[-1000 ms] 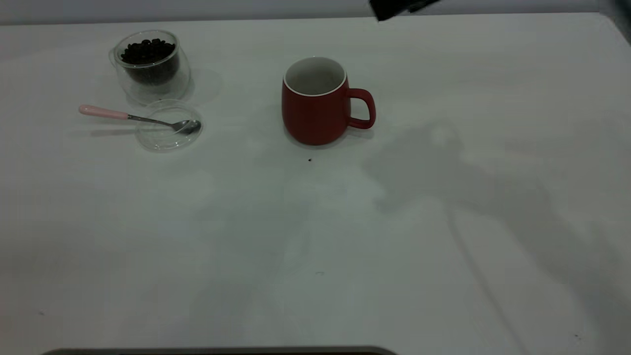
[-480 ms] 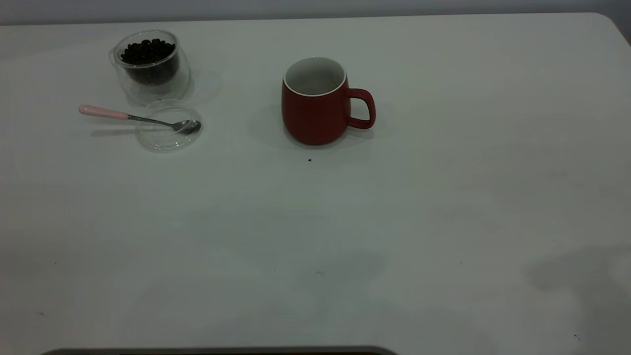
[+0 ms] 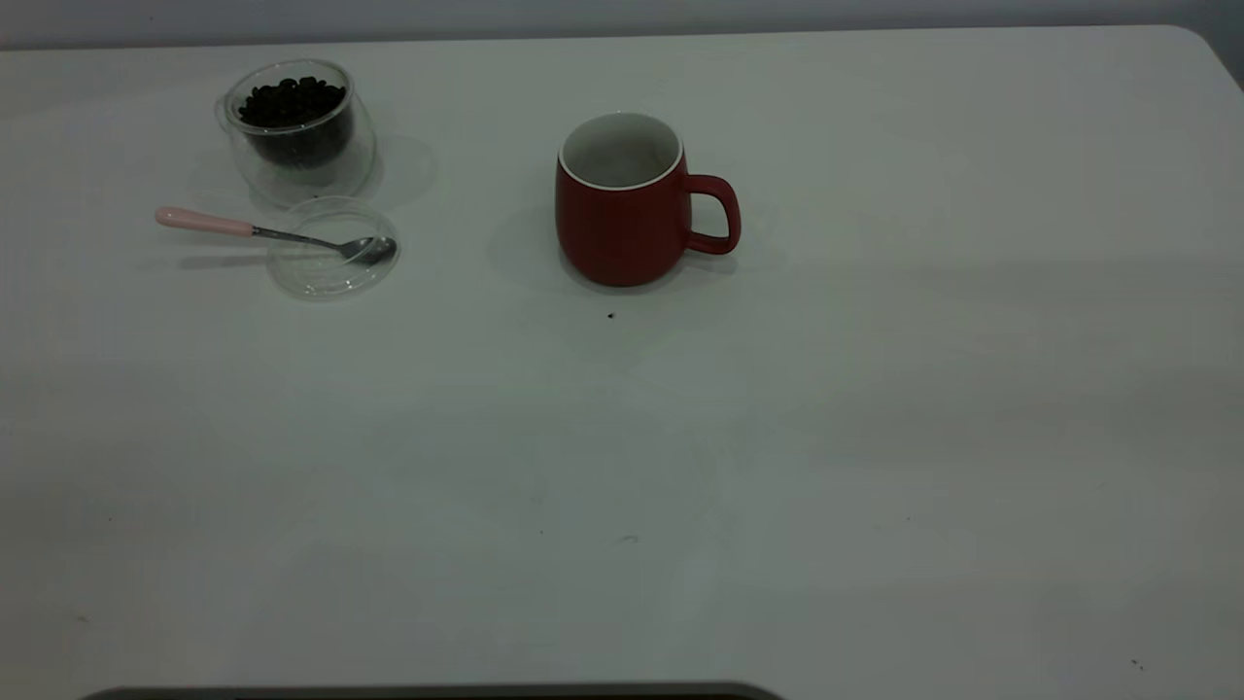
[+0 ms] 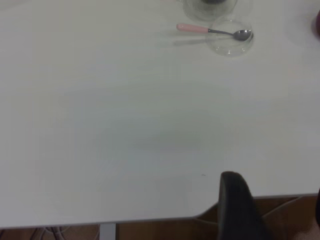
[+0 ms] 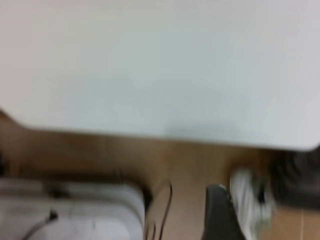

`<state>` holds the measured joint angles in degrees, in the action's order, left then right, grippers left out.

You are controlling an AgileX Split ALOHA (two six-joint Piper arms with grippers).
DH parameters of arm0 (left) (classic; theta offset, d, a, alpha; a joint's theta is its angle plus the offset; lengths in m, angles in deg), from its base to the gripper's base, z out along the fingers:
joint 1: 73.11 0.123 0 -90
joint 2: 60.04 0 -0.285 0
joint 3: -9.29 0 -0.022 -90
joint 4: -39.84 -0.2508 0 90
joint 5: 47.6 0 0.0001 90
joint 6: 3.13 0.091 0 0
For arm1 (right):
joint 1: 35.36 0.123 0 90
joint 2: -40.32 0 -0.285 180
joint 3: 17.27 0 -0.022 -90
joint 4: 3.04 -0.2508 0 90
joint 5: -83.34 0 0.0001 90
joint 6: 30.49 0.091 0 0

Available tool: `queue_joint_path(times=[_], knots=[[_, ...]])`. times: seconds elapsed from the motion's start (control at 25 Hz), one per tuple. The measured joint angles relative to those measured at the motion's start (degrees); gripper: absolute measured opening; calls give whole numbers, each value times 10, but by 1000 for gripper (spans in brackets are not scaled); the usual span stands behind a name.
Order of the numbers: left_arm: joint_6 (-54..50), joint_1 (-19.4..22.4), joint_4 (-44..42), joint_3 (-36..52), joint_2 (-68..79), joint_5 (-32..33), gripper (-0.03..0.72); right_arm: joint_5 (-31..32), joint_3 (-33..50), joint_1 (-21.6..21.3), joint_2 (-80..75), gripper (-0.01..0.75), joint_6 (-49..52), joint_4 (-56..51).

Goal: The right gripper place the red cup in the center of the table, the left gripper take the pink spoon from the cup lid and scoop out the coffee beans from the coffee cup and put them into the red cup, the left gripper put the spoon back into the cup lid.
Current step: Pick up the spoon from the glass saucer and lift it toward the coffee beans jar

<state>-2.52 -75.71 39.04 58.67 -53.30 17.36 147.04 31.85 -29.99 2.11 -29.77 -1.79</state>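
Red cup [image 3: 622, 209] upright mid-table, pink spoon [image 3: 277, 233] resting across clear cup lid [image 3: 330, 261], glass coffee cup [image 3: 296, 128] of beans behind, both grippers part open and empty.

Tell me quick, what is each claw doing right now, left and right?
Left claw: off the table edge, holding nothing; part open.
Right claw: beyond the table edge; part open, holding nothing; whether it is moving cannot be told.

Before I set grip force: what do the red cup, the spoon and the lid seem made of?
Red cup: likely ceramic, matte red outside, white glazed inside and rim. Spoon: shiny metal bowl and shaft, with a pink handle that may be plastic or ceramic. Cup lid: clear, see-through, glass or plastic; cannot tell which.
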Motion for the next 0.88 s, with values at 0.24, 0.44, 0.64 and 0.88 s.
queue_joint_path(times=[0.24,0.44,0.64,0.88], knots=[[0,0,0,0,0,0,432,0,12,-2,137,506,-3,5],[-1,0,0,0,0,0,432,1,12,-4,219,506,-3,9],[-1,0,0,0,0,0,432,4,12,-5,281,506,-3,11],[-1,0,0,0,0,0,432,6,12,-10,285,501,-3,11]])
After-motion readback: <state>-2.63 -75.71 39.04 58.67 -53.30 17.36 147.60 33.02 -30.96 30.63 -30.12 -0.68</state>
